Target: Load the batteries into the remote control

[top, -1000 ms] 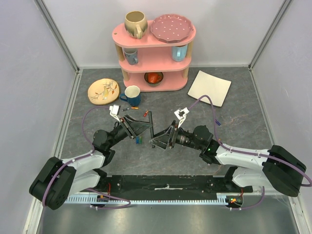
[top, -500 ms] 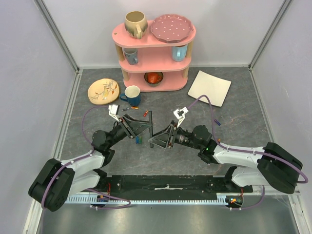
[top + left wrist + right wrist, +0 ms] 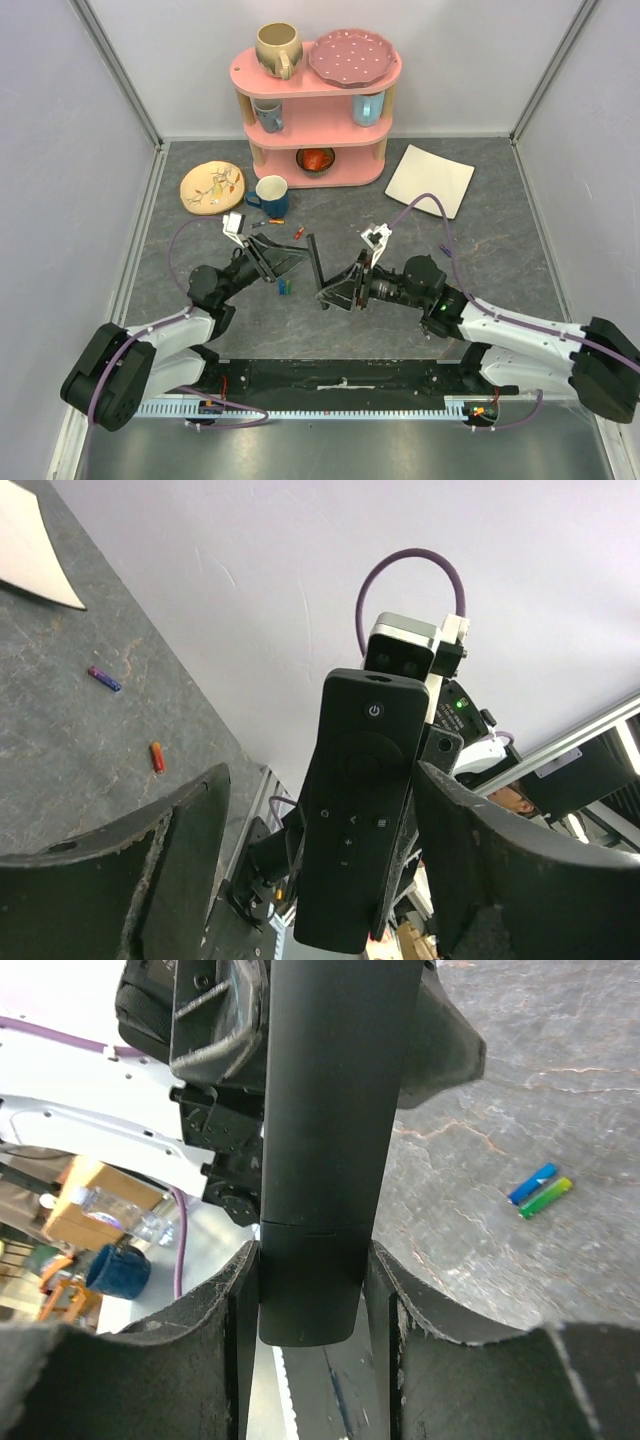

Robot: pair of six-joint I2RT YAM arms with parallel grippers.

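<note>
The remote control (image 3: 318, 266), a slim black bar, stands tilted above the table between both arms. My right gripper (image 3: 337, 293) is shut on its lower end; the right wrist view shows the plain back of the remote control (image 3: 325, 1140) pinched between both fingers (image 3: 240, 1330). My left gripper (image 3: 287, 257) is open, and in its wrist view the button face of the remote control (image 3: 355, 800) hangs between the spread fingers (image 3: 190, 860) with gaps on both sides. Blue and green batteries (image 3: 285, 288) lie side by side on the table, seen also as batteries (image 3: 540, 1191) in the right wrist view.
More loose batteries lie about: an orange one (image 3: 298, 232), one by the blue mug (image 3: 272, 194), a purple one (image 3: 447, 252). A pink shelf (image 3: 316, 75) with mugs and a plate stands at the back, a painted plate (image 3: 211, 186) left, a white square plate (image 3: 430, 180) right.
My left gripper has opened and let go of the remote control. The right gripper closed on its lower end and now holds it alone, shifted slightly right.
</note>
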